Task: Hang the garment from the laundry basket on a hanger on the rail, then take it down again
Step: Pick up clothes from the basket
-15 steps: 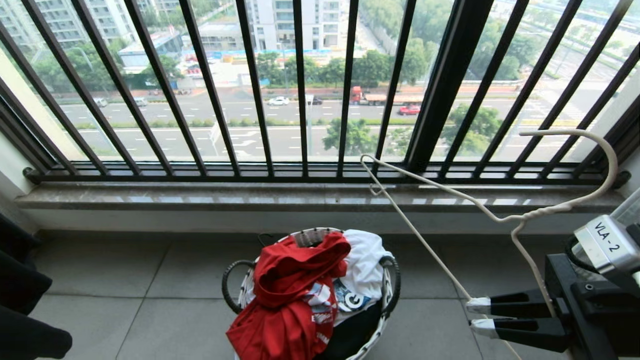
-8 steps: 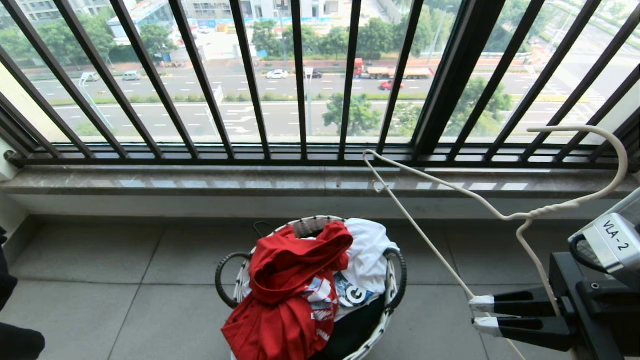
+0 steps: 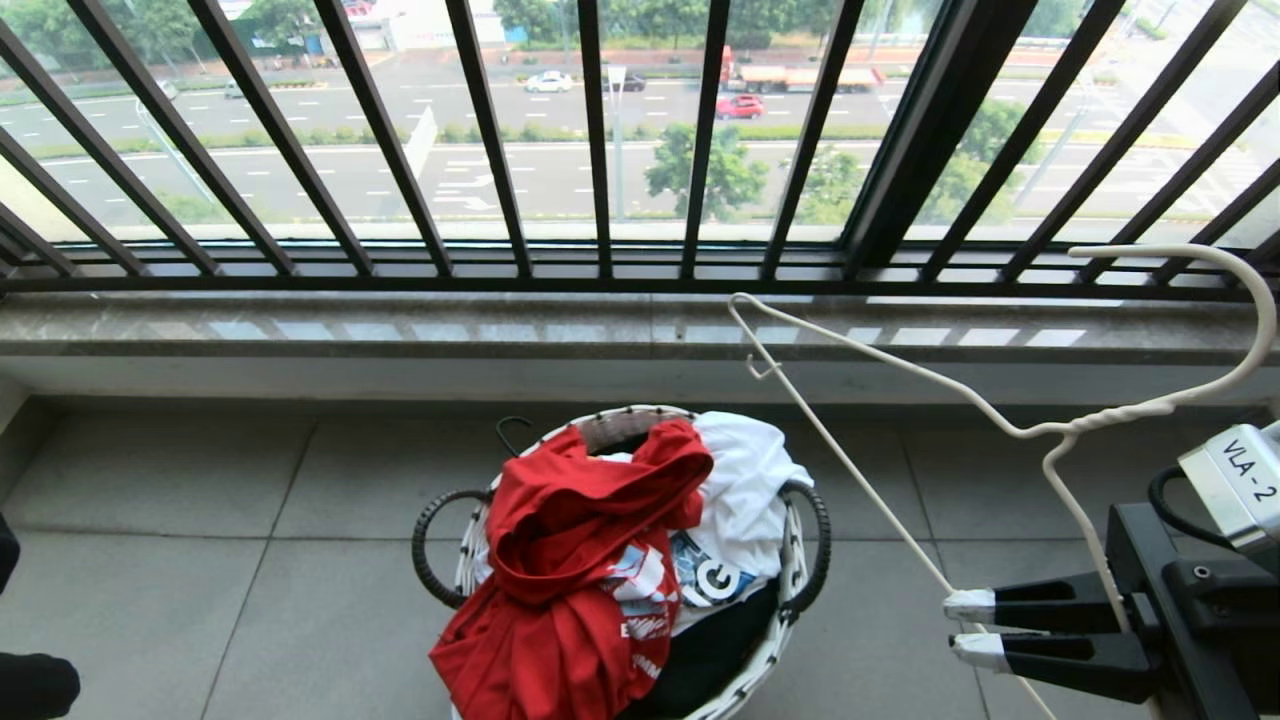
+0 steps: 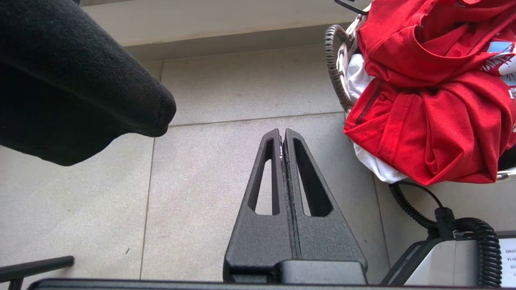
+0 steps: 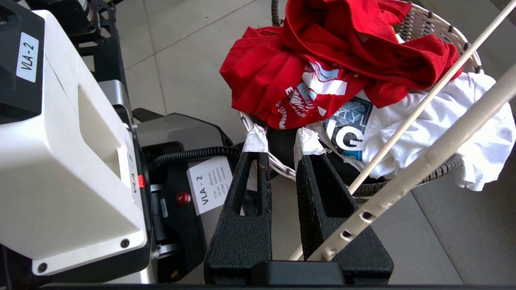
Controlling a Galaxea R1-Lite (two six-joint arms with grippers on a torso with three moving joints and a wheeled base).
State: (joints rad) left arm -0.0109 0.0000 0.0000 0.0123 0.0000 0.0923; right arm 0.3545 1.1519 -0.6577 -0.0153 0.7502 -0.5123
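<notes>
1. Nearest the robot, the left gripper (image 4: 283, 135) hangs over the floor tiles just left of the laundry basket, jaws pressed together on nothing.
2. At near right, the right gripper (image 3: 968, 628) carries the hanger (image 3: 1100, 417). Its taped jaws stand almost together, and the hanger's near shoulder runs between them close to their base, apparently pinched there. The thin off-white frame slants up and away, with its large hook curling at far right and one shoulder reaching left above the basket.
3. In the middle of the floor, the laundry basket (image 3: 425, 550) holds the garment (image 3: 570, 570). The red T-shirt lies crumpled on top of the pile and spills over the near-left rim. Its white and blue chest lettering shows in folds, and no sleeve or neckline is laid open.
4. Beside it on the right lies a white printed garment (image 3: 745, 480), with a black garment (image 3: 700, 650) beneath.
5. Progress, as judged here, is early. The hanger is in hand but the shirt is not yet lifted, threaded or hung. Picking it up, dressing the hanger, hooking it on and taking it down all remain.
6. Farther off are a stone sill (image 3: 400, 330) and the dark window railing (image 3: 600, 150). The rail itself is nowhere in view.
</notes>
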